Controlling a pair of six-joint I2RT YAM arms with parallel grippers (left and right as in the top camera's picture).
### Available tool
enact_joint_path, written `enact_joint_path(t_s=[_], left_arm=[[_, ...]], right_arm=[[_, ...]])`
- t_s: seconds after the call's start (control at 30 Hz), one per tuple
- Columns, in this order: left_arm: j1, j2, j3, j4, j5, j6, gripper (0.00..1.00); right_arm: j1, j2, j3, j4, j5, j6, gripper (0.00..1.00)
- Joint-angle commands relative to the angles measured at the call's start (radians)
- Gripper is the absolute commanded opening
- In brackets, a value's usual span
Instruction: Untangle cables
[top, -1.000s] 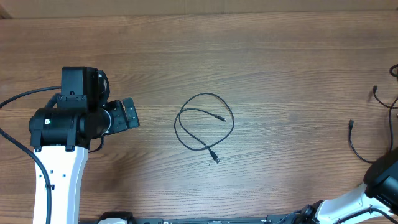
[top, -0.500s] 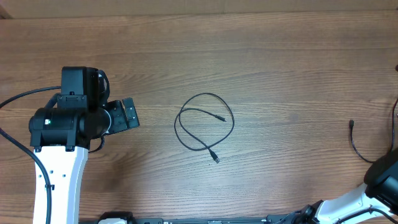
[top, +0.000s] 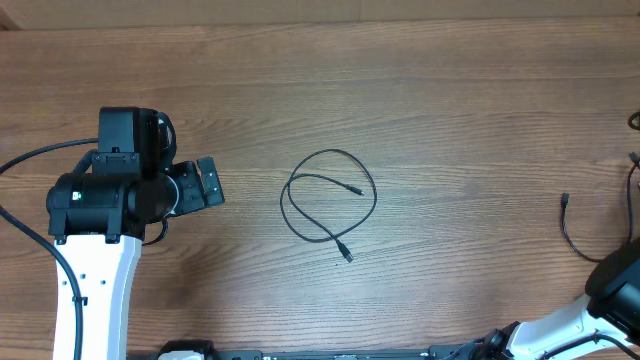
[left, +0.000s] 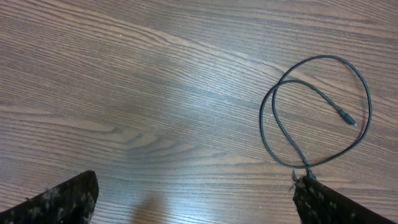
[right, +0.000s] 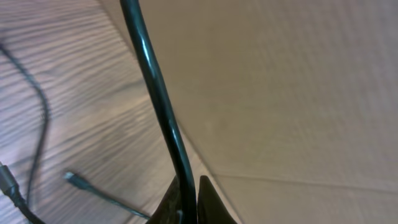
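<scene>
Looped cable (top: 331, 152) lies alone mid-table (top: 450, 90), both plugs free, two crossings in the loop. Prob. set there to keep it clear of the rest. L side: left gripper (top: 208, 182) sits well apart from it, jaws wide, holding & touching nothing; looks parked, facing the loop, maybe for a next pick. R side: right gripper (right: 189, 196) is outside the overhead view. Its wrist cam shows it clenched tight on a black cable strand (right: 155, 93) that runs straight up from the fingertips, likely lifted to draw it away from the loose cable (right: 43, 118) lying on the wood below, by the R edge.
</scene>
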Motion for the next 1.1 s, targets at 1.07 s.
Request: enact_joint_path(t_s=[1.07], left_arm=[[0.005,0.003,0.003,0.001,0.003,0.019,0.99]], right_arm=[[-0.004,0.008,-0.302,0.222,-0.996,-0.496,0.04]])
